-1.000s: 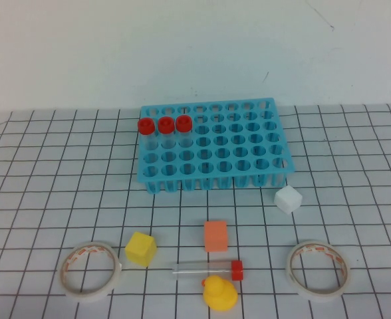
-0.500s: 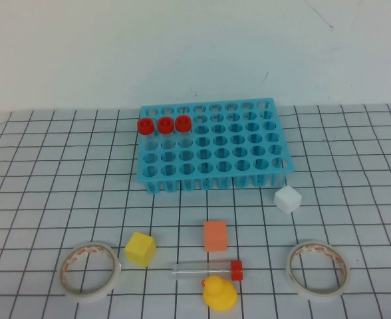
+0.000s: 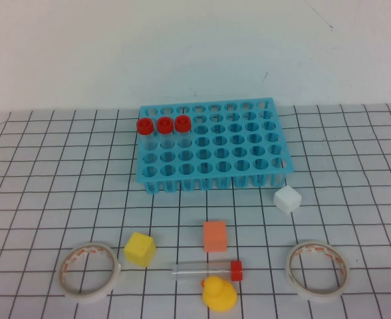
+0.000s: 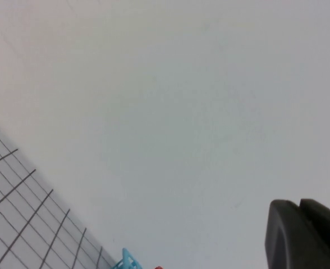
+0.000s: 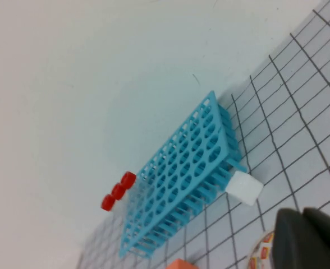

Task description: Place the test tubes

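Eyeballing this: loose tube (image 3: 207, 269) lies flat on your side of the rack (image 3: 212, 143), cap pointing right; left gripper (image 4: 299, 224) and right gripper (image 5: 305, 235) hang clenched, empty, back from the rack, neither looks nearer.

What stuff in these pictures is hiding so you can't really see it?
- Left gripper: in the left wrist view, only a dark corner shows, cut by the edge. It is shut, raised, and points past the blue rack, which is just a tip at the edge.
- Right gripper: in the right wrist view, also cut by the edge. It is shut, beside a tape roll that it partly hides.
- High view: neither arm is in frame.
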`<action>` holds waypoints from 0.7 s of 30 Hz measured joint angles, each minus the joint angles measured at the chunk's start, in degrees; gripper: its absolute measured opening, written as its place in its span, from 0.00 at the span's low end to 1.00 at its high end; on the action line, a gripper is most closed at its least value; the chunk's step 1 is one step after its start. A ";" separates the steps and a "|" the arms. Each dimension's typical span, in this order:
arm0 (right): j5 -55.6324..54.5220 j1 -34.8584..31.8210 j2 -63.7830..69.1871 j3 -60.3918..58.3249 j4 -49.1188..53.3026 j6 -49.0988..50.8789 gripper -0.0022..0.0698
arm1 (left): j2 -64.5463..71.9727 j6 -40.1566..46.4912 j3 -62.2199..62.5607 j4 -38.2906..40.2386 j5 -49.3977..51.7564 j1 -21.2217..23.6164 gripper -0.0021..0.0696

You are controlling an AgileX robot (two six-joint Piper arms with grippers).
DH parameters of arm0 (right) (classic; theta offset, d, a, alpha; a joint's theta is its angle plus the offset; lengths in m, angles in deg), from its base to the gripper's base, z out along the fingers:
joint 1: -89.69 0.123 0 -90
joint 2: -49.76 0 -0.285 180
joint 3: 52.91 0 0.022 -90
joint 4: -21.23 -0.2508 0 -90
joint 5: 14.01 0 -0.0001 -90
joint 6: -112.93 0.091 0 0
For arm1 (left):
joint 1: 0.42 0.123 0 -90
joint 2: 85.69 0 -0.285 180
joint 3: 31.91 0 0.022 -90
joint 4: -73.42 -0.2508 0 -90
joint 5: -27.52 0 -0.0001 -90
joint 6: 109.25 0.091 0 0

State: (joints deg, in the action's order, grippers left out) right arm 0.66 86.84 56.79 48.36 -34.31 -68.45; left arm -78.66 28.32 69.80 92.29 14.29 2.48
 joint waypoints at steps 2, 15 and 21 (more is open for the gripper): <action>0.49 0.00 0.00 0.00 -0.17 -3.19 0.03 | 0.00 0.71 0.00 0.00 0.74 0.00 0.03; 3.29 0.00 0.00 0.00 -1.65 -18.63 0.03 | 30.94 58.16 39.08 -5.40 54.96 0.00 0.03; 3.55 0.00 0.00 0.00 -1.80 -19.37 0.03 | 52.93 89.04 57.67 6.29 76.70 0.00 0.03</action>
State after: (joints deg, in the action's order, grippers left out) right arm 4.20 86.84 56.79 48.36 -36.10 -87.82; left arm -25.73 117.36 127.47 98.58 90.99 2.48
